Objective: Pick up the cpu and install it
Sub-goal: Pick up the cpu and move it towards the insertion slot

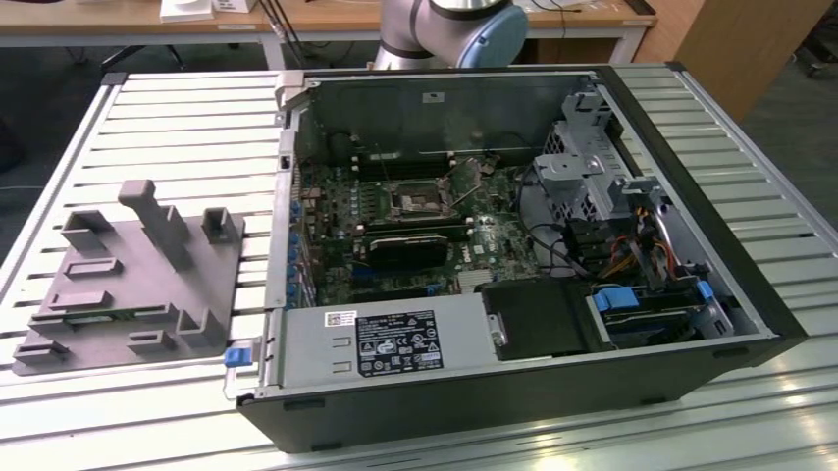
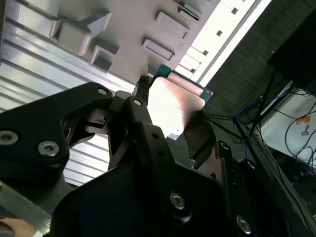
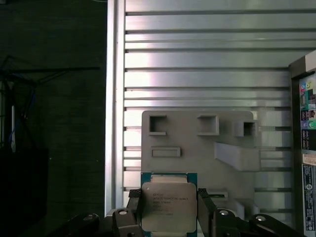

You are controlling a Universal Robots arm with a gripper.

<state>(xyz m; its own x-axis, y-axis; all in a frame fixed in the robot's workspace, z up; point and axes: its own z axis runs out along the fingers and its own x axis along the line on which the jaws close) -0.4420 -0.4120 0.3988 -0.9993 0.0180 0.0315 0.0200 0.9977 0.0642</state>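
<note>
While the open computer case (image 1: pixel 524 245) sits on the slatted table (image 1: pixel 183 128), the gripper (image 3: pixel 170 210) has its jaws closed in on two opposite edges of the cpu (image 3: pixel 168 200). The chip is held metal top up, clear of the grey fixture block (image 1: pixel 131 275), which lies at the exterior view's left of the case.

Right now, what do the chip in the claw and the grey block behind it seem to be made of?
The cpu: a pale silver metal lid, smooth and glinting in the light, on a thin green board. The fixture block: matte grey with moulded-looking pockets, probably plastic.
</note>
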